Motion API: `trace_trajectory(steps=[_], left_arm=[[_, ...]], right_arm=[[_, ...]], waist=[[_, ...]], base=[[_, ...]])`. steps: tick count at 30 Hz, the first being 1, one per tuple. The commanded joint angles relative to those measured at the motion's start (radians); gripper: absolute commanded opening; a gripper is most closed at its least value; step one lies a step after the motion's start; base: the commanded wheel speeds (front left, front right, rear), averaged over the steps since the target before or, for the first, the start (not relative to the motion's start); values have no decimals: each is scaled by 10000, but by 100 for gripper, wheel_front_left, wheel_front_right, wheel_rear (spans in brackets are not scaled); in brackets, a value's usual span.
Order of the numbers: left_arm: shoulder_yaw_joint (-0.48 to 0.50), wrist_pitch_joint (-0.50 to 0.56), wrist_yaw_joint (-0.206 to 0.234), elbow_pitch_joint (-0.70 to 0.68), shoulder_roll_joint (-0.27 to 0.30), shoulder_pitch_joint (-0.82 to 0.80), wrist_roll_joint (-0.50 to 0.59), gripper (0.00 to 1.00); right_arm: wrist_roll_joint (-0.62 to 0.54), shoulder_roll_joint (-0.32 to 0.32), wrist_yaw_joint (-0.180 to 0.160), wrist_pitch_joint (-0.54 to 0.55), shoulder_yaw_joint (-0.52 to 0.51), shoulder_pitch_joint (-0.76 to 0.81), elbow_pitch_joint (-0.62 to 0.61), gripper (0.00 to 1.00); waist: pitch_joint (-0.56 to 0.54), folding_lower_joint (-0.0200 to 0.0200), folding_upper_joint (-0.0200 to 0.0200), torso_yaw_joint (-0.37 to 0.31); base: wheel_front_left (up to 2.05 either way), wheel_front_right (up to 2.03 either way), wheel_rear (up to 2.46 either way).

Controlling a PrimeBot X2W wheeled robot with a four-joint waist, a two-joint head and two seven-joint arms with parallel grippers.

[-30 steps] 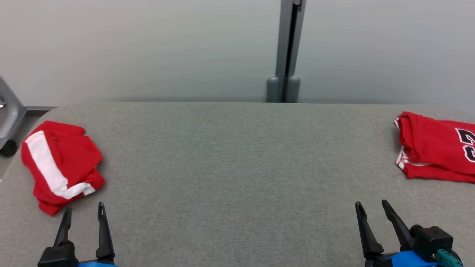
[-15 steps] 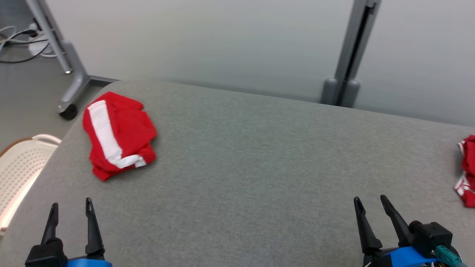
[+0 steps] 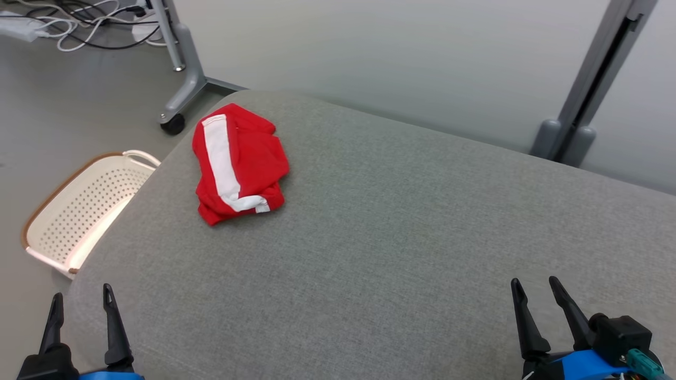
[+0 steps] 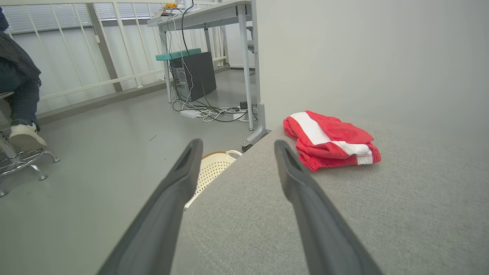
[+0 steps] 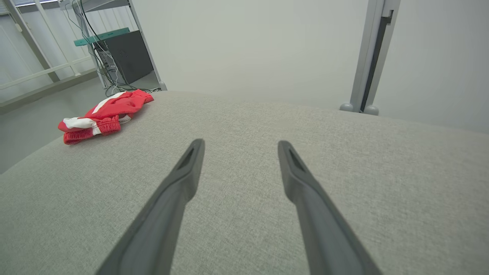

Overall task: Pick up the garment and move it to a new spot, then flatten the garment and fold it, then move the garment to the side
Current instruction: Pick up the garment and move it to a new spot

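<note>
Waiting with fingers spread and empty, my left gripper (image 3: 81,293) is the nearer one: the crumpled red garment (image 3: 240,163) lies ahead and right of it, long axis running away from me, far left of my right gripper (image 3: 533,281), likewise spread.

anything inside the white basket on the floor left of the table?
Nothing seen in the part that shows: the basket has a bare perforated white floor and walls. Its right side is covered by the edge of the padded table, so whatever lies there cannot be seen.
</note>
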Motion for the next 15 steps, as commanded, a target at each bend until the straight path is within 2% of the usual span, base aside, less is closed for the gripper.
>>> trace_trajectory(steps=[1,7,15], left_arm=[[28,-58,44,-15,53,19,-43,100],[109,-132,97,4,68,21,-117,100],[122,-191,14,215,177,-852,-232,100]], right_arm=[[12,-12,2,0,-17,-84,-33,100],[-61,-12,2,65,57,-171,-56,100],[-346,-64,2,233,-13,-362,-409,100]], waist=[[86,0,-2,126],[211,0,-2,201],[672,0,-2,-275]], base=[[0,0,0],[0,0,0],[0,0,0]])
